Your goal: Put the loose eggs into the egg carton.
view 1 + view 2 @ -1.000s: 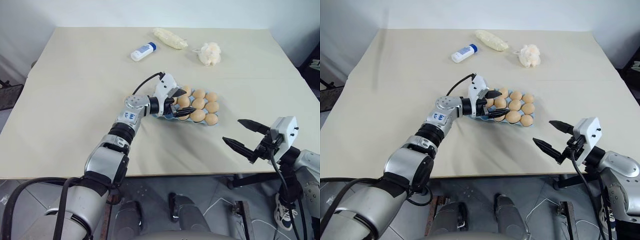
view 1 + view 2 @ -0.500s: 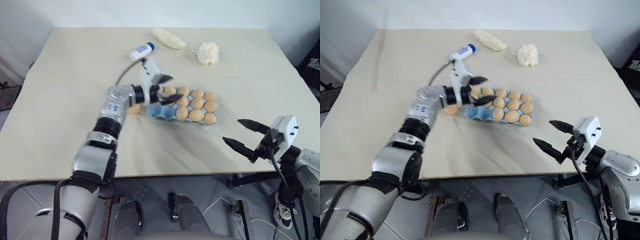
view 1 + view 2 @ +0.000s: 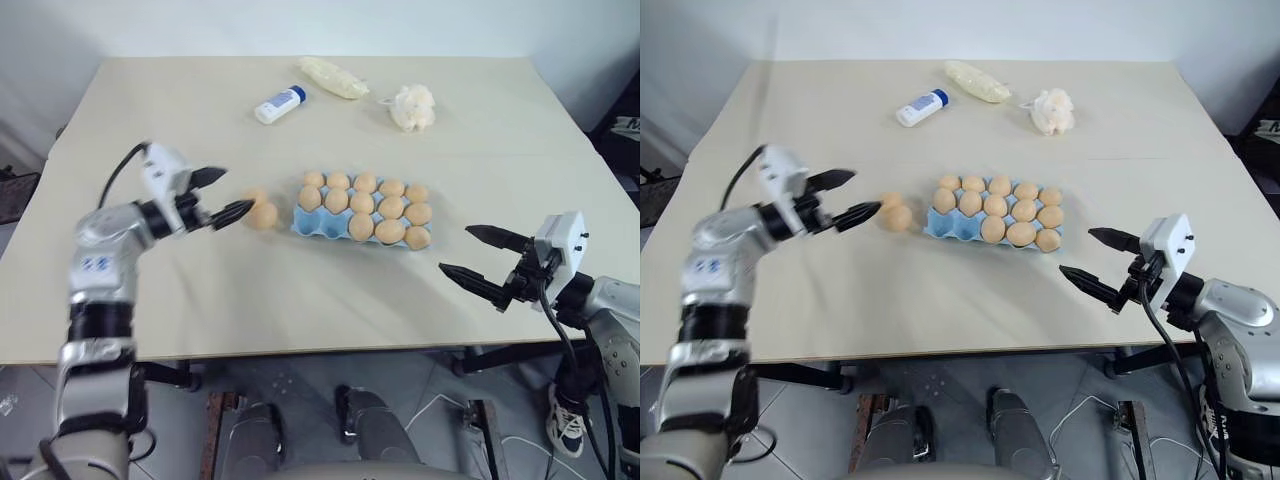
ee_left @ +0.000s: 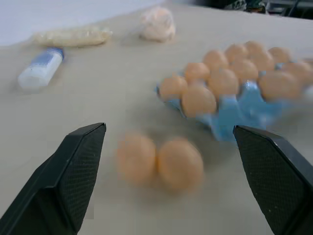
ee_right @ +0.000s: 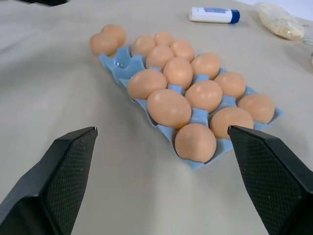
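While the carton point(image 3: 360, 212) sits mid-table with almost every cup filled, two loose eggs point(image 3: 258, 212) lie side by side on the bare tabletop just off its left end, touching or nearly touching each other and close to the carton's blue edge. From the right wrist view at least one cup at that near corner looks empty. The left gripper point(image 3: 218, 197) hovers just left of the pair, fingers spread wide and holding nothing, pointing level toward them, so the eggs lie straight ahead of its tips, between it and the carton. In its wrist view both eggs sit inside the gap between the two fingers. The pair's line runs roughly across the gripper's approach, so closing on one egg alone probably needs a slight sideways aim. The right gripper point(image 3: 482, 258) hangs over the table's near right part, also wide open and empty, well apart from the eggs with the carton in between; the left arm is clearly nearer.
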### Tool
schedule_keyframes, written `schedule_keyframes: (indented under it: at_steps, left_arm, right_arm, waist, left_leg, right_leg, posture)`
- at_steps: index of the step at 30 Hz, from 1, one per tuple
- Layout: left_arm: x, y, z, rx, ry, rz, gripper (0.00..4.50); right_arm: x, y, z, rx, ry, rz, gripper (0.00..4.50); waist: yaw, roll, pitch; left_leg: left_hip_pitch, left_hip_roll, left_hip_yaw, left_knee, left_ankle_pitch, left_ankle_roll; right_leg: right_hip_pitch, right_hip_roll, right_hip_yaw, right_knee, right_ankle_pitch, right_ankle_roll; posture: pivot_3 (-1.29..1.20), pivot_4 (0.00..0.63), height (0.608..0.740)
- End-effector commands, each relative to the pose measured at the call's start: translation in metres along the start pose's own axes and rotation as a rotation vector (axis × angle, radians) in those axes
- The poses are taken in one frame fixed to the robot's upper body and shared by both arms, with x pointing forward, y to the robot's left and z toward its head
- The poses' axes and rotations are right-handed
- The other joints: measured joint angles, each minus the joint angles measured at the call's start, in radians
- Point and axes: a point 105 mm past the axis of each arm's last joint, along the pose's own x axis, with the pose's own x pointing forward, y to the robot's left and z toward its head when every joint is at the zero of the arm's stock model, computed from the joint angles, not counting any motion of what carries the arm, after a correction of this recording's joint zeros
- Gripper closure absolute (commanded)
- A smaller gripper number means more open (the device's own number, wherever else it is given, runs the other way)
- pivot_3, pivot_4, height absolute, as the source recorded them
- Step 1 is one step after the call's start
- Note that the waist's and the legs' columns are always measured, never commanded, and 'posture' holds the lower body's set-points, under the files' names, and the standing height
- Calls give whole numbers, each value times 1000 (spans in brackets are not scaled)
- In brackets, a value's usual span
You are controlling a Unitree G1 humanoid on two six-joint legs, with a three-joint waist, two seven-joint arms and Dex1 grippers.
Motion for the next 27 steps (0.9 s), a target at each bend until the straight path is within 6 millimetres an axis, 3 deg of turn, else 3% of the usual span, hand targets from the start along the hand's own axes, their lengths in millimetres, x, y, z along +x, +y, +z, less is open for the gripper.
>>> schedule_keyframes:
  at_steps: [1, 7, 14, 22, 24, 27]
  left_arm:
    - [-28, 0, 6, 10, -8, 18, 57]
    - [-61, -8, -26, -71, 78, 75, 57]
    - [-62, -18, -25, -76, 63, 128, 57]
    - [5, -33, 8, -53, -68, 147, 57]
    - [15, -37, 10, -60, -76, 140, 57]
    - [39, -47, 12, -83, -79, 130, 57]
  right_arm:
    - [0, -2, 10, -38, -19, 30, 0]
    - [2, -2, 12, -57, -25, 93, 0]
    - [-2, -3, 7, -75, 21, 148, 0]
    - [7, -6, 16, -74, -54, 176, 0]
    - [8, -6, 17, -76, -60, 177, 0]
    - [10, -5, 18, -82, -73, 184, 0]
  waist:
    - [4, 0, 0]
    - [11, 0, 0]
    - [12, 0, 0]
    - [12, 0, 0]
    - [12, 0, 0]
    - [8, 0, 0]
  left_leg:
    - [0, 0, 0, 0, 1, -1]
    - [0, -1, -1, 0, -1, -7]
    - [0, -1, -2, 0, -1, -7]
    - [1, -2, -1, 1, -1, -7]
    - [1, -2, -1, 0, 0, -7]
    - [1, -1, 0, 0, 1, -3]
  right_leg:
    - [0, 0, -1, 0, 0, -1]
    - [0, -4, 0, 0, -9, -17]
    - [0, -6, -1, -1, -9, -16]
    - [1, -1, 0, 0, -7, -13]
    - [1, 0, 1, 0, -1, -2]
    - [1, 0, 1, -1, 1, 0]
  posture:
    - [0, 150, 740]
    - [0, 150, 740]
    - [0, 150, 740]
    - [0, 150, 740]
    - [0, 150, 740]
    - [0, 150, 740]
